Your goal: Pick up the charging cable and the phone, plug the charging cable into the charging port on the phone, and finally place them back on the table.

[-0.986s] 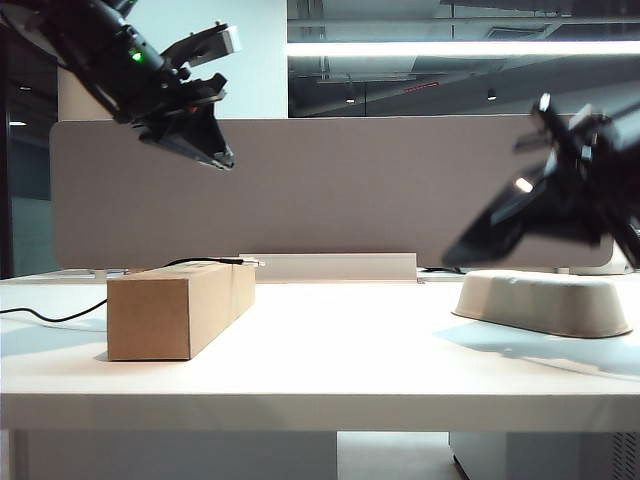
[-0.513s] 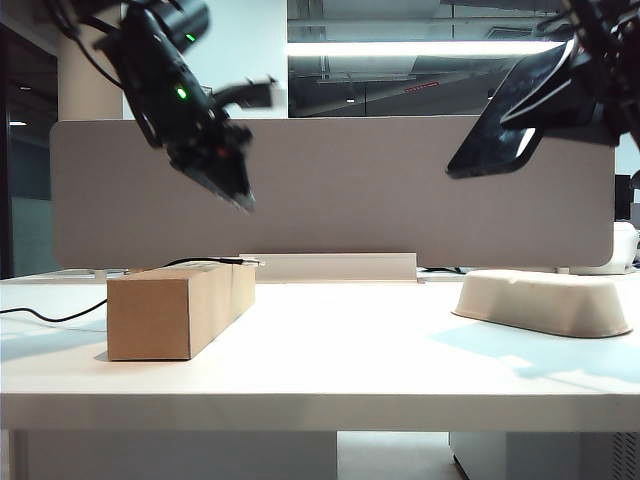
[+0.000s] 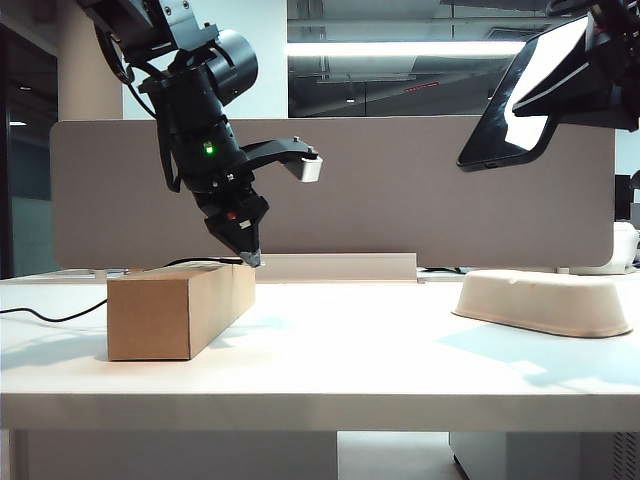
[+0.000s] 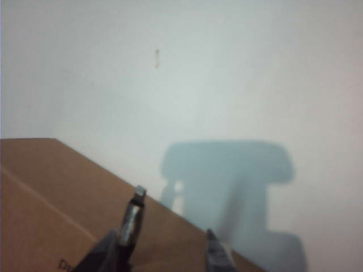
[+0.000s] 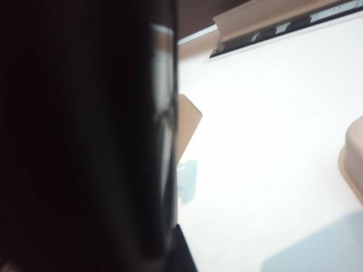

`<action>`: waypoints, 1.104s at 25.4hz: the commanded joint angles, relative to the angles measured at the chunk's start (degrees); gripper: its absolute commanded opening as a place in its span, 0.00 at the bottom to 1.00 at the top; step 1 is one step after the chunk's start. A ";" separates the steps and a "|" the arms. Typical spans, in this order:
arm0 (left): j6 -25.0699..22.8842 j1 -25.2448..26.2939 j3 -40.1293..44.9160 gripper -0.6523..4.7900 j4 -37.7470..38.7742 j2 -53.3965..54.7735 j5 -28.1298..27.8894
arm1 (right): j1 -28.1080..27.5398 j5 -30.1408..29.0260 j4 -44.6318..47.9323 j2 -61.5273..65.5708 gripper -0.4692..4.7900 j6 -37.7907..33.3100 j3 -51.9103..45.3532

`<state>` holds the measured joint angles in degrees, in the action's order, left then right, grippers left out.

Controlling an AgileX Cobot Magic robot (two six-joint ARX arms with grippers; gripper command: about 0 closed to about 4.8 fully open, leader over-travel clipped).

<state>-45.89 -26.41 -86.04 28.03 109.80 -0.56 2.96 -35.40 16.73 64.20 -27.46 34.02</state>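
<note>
Exterior view: left claw partly open over cable; right claw grips phone.

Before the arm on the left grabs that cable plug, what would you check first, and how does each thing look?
1. Left gripper open: ok, its fingers are partly open.
2. Left gripper over the plug: ok, it hangs just above the charging cable end on the cardboard box.
3. Plug between the fingers: cannot tell; the left wrist view shows it close to one finger.
4. Phone secured: ok, the right gripper is shut on it, high at the right.
5. Charging port facing the plug: cannot tell, too small to see.
6. Table free for set-down: ok, bare between box and pulp tray.
</note>
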 commanded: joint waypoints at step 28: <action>-6.25 0.07 -0.26 0.32 -6.64 4.63 -4.81 | 0.09 -0.35 1.46 -0.50 0.08 0.94 0.42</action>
<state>-52.07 -26.44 -86.11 21.78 114.50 -5.21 3.01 -35.40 15.92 64.14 -26.92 34.02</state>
